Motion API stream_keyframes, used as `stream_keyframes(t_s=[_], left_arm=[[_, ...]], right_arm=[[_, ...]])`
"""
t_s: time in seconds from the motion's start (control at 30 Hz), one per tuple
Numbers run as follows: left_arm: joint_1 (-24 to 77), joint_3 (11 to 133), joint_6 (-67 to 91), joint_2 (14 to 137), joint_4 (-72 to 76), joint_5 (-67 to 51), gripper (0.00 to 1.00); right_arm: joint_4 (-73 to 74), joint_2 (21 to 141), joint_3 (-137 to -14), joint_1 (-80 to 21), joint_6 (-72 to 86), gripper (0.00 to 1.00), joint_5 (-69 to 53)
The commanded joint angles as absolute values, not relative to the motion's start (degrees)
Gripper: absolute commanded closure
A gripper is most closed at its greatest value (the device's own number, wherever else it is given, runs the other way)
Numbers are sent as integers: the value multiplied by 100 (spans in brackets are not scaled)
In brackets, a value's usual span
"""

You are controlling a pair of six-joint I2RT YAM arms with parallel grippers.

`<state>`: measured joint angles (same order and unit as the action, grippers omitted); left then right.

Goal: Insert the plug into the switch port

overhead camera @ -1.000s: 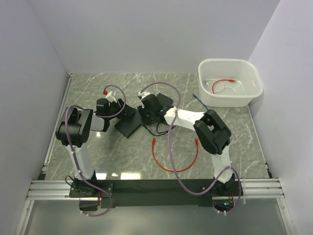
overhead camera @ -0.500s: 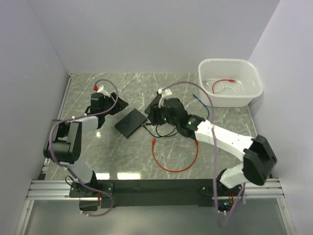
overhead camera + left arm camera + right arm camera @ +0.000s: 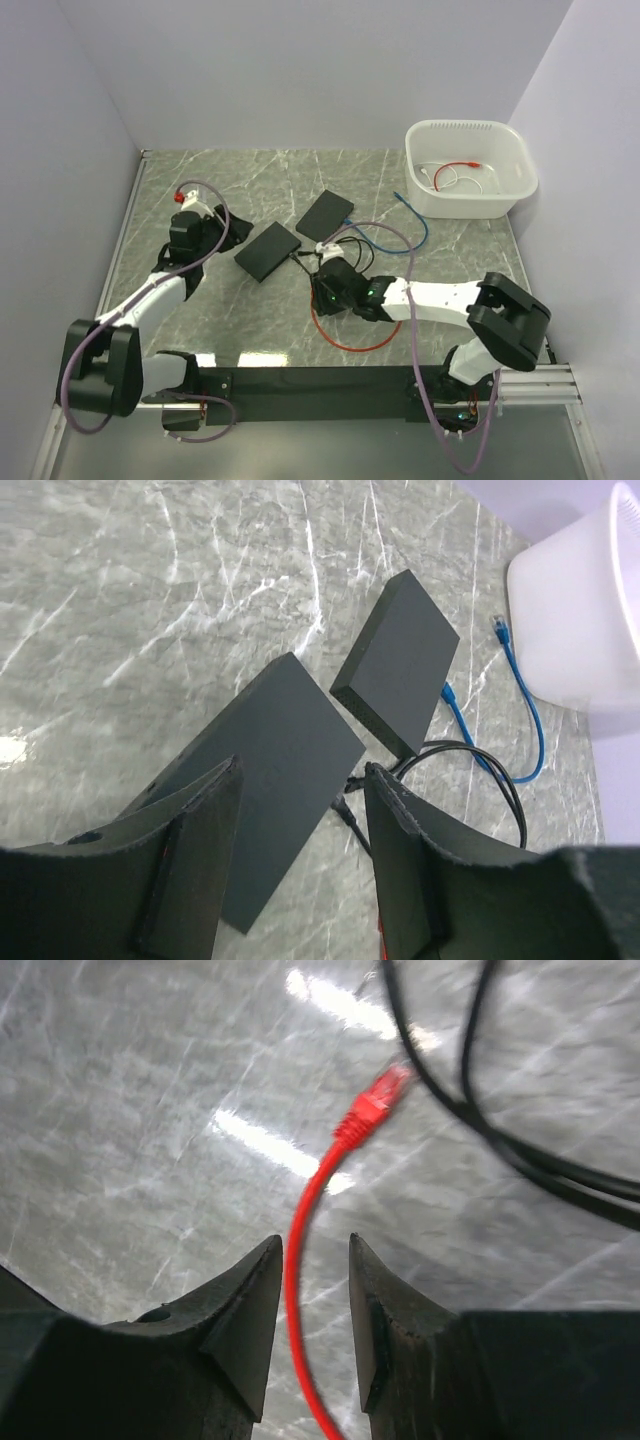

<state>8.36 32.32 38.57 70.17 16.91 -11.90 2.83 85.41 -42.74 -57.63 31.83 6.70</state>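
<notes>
Two flat black switch boxes lie mid-table, one (image 3: 267,250) nearer and one (image 3: 325,213) farther. The left wrist view shows the same near box (image 3: 280,770) and far box (image 3: 395,665). A red cable (image 3: 345,346) loops on the table in front of them. Its red plug (image 3: 375,1100) lies flat, and the cable (image 3: 296,1290) runs back between my right fingers. My right gripper (image 3: 313,1240) is open, straddling the cable close behind the plug without pinching it; from above it (image 3: 322,290) hides the plug. My left gripper (image 3: 302,768) is open and empty, just left of the near box (image 3: 222,232).
A black cable (image 3: 375,235) runs from the near box's right end in loops; it also crosses beyond the plug (image 3: 470,1110). A blue cable (image 3: 410,215) lies beside the white bin (image 3: 520,190), which holds red and white cables. Walls close in the left, back and right.
My right gripper came back from the black boxes toward the near edge and settled over the red cable, its jaws narrowing. My left gripper drew back leftward from the near box.
</notes>
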Motion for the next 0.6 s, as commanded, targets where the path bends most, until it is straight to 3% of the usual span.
stream_keyframes(t_s=[0.0, 0.57], left_arm=[[861, 3129, 3753, 6540, 1433, -967, 43], [861, 2962, 3525, 6179, 1248, -1002, 43]], right_arm=[[114, 8779, -4701, -6002, 3401, 60, 975], [1133, 9509, -5361, -6504, 3718, 60, 2197]])
